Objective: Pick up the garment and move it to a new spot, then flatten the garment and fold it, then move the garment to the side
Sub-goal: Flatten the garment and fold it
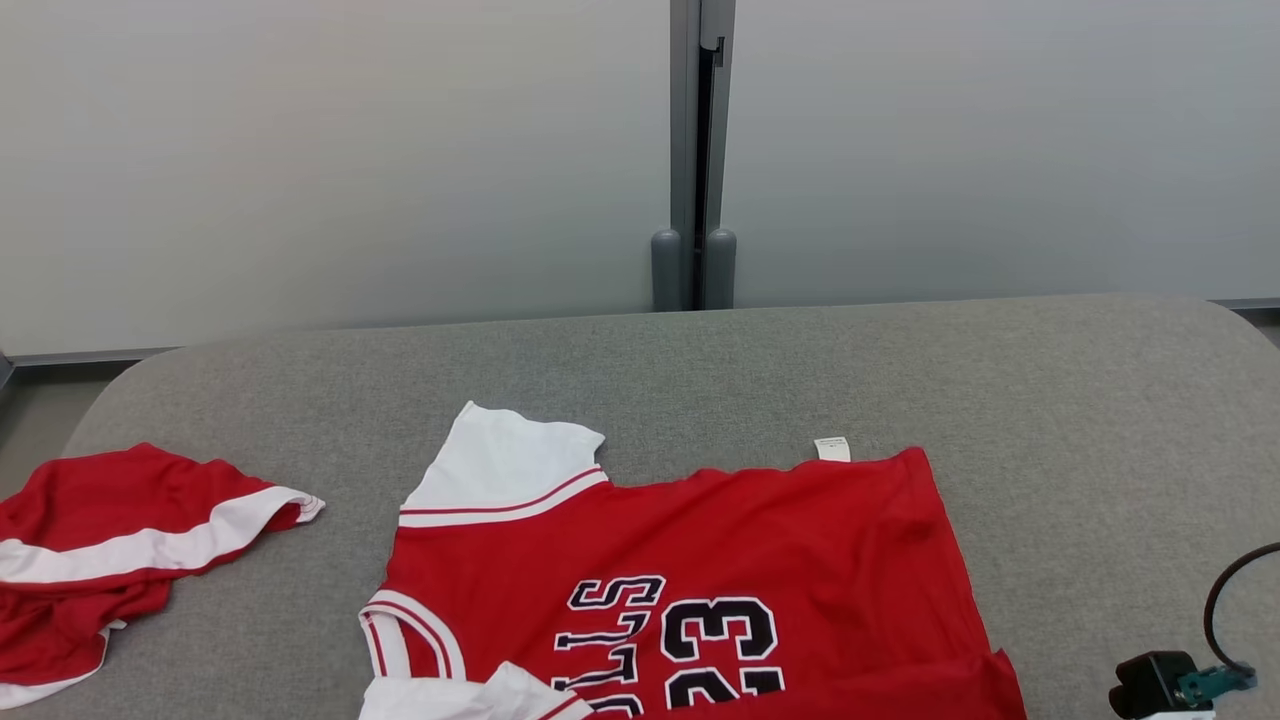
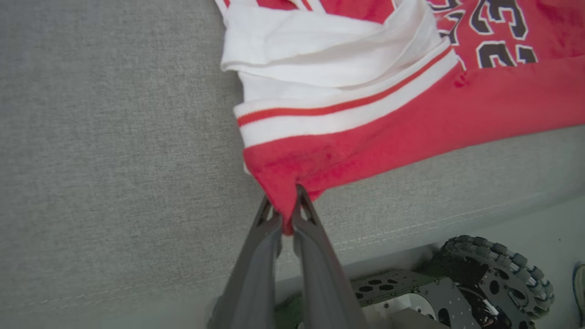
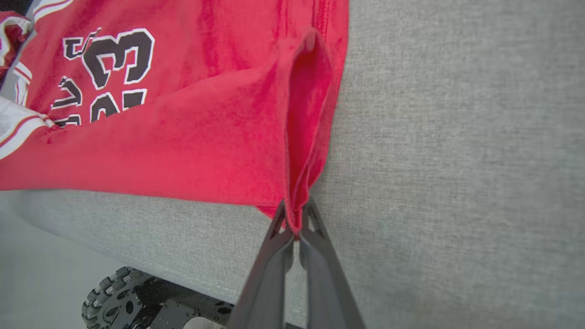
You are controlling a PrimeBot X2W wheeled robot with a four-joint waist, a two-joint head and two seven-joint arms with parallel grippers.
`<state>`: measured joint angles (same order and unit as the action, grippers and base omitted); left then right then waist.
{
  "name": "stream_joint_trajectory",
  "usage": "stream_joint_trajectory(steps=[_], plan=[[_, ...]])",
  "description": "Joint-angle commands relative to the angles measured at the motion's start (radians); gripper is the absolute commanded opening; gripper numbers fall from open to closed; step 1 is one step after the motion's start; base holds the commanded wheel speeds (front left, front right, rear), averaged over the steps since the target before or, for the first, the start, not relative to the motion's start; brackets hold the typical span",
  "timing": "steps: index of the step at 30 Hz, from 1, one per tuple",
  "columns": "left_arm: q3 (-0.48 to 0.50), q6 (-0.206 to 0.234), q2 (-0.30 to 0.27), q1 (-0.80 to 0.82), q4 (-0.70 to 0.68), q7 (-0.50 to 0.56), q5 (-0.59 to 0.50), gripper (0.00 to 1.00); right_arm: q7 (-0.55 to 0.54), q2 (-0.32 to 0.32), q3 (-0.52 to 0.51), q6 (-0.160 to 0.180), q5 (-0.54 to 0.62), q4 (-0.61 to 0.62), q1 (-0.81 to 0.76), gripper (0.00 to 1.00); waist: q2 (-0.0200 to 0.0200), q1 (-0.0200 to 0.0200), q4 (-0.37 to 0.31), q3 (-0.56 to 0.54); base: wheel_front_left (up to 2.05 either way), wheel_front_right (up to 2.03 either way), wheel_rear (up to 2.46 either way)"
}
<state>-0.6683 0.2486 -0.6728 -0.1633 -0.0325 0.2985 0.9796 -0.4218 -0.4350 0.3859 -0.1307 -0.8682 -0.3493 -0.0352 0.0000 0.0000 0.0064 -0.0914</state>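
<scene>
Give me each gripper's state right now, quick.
Left gripper: closed, pinching a red edge of the red-and-white printed fabric jersey.
Right gripper: closed, pinching another red corner of that jersey.

The red knit-cloth jersey (image 1: 800,540) with white sleeves is showing a soft, matt, fuzzy face, its black-and-white printed numerals (image 1: 720,630) looking smoother. The grey woven-fabric tabletop (image 1: 1050,400) is looking coarse and matt. The left gripper (image 2: 283,203) is showing smooth, matt dark plastic fingers (image 2: 256,274); the perforated grey metal base plate (image 2: 388,285) is gleaming dully.
</scene>
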Motion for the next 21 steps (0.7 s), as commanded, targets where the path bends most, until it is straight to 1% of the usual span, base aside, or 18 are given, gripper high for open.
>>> stream_joint_trajectory(steps=[1,9,11,12,13,14,21], plan=[[0.004,0.009,-0.009,-0.016,-0.007,0.006,0.006,0.00,-0.018,0.000,-0.020,0.000,0.012,0.011,-0.022,0.00,0.0000,0.0000,0.000,0.001,0.00,0.00,0.00],[0.010,0.036,-0.029,-0.044,-0.041,0.025,0.022,0.00,-0.114,0.037,-0.134,0.000,0.075,0.105,-0.112,0.00,0.0000,0.0000,-0.002,0.002,0.00,0.00,0.00],[0.011,0.038,-0.031,-0.046,-0.043,0.025,0.025,0.00,-0.123,0.043,-0.151,0.000,0.088,0.115,-0.119,0.00,0.0000,0.0000,-0.003,0.002,0.00,0.00,0.00],[0.012,0.041,-0.030,-0.049,-0.046,0.026,0.026,0.68,-0.133,0.052,-0.166,0.000,0.097,0.124,-0.126,0.32,0.0000,0.0000,-0.004,0.002,0.00,0.00,0.00],[0.013,0.043,-0.030,-0.051,-0.048,0.026,0.027,1.00,-0.145,0.063,-0.180,0.000,0.107,0.134,-0.132,0.92,0.0000,0.0000,-0.005,0.002,0.00,0.00,0.00],[0.014,0.045,-0.030,-0.053,-0.050,0.026,0.029,1.00,-0.154,0.073,-0.194,0.000,0.115,0.144,-0.137,1.00,0.0000,0.0000,-0.006,0.002,0.00,0.00,0.00],[0.015,0.058,-0.040,-0.047,-0.068,0.031,0.022,1.00,-0.225,0.121,-0.268,0.000,0.163,0.222,-0.167,1.00,0.0000,0.0000,-0.009,-0.001,0.00,0.00,0.00]])
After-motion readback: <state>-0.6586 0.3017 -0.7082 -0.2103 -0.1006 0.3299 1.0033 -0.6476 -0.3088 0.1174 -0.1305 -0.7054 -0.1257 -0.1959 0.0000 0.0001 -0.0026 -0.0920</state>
